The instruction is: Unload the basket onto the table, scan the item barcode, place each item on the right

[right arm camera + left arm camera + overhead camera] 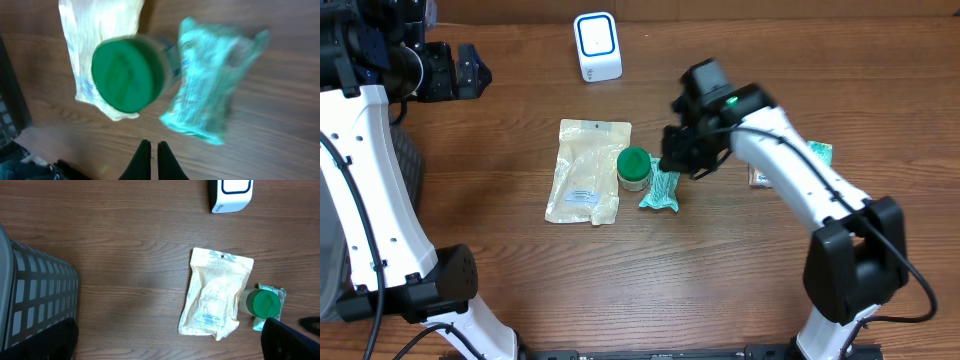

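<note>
**Overhead view.** One lidded jar (634, 168) stood near the centre of the wooden table (520, 290), its green lid on, so that its contents were hidden. One cream pouch (586, 171) lay flat, touching the jar at its 9 o'clock. One teal packet (662, 191) lay against the jar at its 4 o'clock. One white scanner (597, 46) stood toward 12 o'clock, well apart from the three items. A second teal-printed packet (818, 152) lay at 3 o'clock, partly behind the right arm. A grey mesh basket (412, 180) showed at 9 o'clock, but its contents could not be made out. The right gripper (678, 155) hung over the top end of the teal packet. The left gripper (478, 72) sat at 10 o'clock with its fingers apart.

**Left wrist view.** The basket occupied 8 o'clock and the scanner 1 o'clock. The pouch lay at 4 o'clock, sealed over pale contents. It bore a white label whose print was too small to read. The jar and the teal packet lay just beyond the pouch at 3 o'clock. Both dark fingers sat wide apart in the bottom corners, with nothing between them.

**Right wrist view.** The frame was blurred. The two fingers (145, 160) were pressed together at 6 o'clock and held nothing. The green lid lay at 10 o'clock and the teal packet at 2 o'clock. The packet's printing was illegible.
</note>
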Robot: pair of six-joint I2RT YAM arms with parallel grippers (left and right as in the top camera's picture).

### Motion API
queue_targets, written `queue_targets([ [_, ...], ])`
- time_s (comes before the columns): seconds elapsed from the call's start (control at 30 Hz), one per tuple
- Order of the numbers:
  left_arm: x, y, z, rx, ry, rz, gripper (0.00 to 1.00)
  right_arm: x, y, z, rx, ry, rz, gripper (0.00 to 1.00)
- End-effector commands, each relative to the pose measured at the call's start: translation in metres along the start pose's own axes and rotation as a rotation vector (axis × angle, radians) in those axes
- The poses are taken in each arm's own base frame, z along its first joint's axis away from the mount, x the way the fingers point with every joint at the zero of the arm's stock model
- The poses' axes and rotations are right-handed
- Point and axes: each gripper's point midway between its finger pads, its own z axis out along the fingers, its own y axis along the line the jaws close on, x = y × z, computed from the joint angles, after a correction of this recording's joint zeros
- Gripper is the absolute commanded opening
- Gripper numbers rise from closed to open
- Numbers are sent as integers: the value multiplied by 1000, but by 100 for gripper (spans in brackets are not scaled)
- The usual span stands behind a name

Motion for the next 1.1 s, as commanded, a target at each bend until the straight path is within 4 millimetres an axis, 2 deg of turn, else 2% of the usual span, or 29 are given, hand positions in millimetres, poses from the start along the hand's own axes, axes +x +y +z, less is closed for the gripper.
queue_targets([
  [0.0,1,3,1,-6,5,9,100,12,2,28,39,24,46,4],
  [0.17,1,3,1,-6,5,9,100,25,26,58,11,5,-36,4],
  [0.23,1,3,1,-6,5,9,100,29,25,67,43,-13,-18,4],
  [0.43,1,3,1,-6,5,9,99,32,6,78,147,-61,-7,4],
  [0.6,1,3,1,-6,5,9,100,26,-23,80,271,-124,7,4],
  [0.87,1,3,1,-6,5,9,100,29,-51,81,371,-144,21,4],
  [1.07,1,3,1,-6,5,9,100,20,-74,70,409,-151,77,4],
])
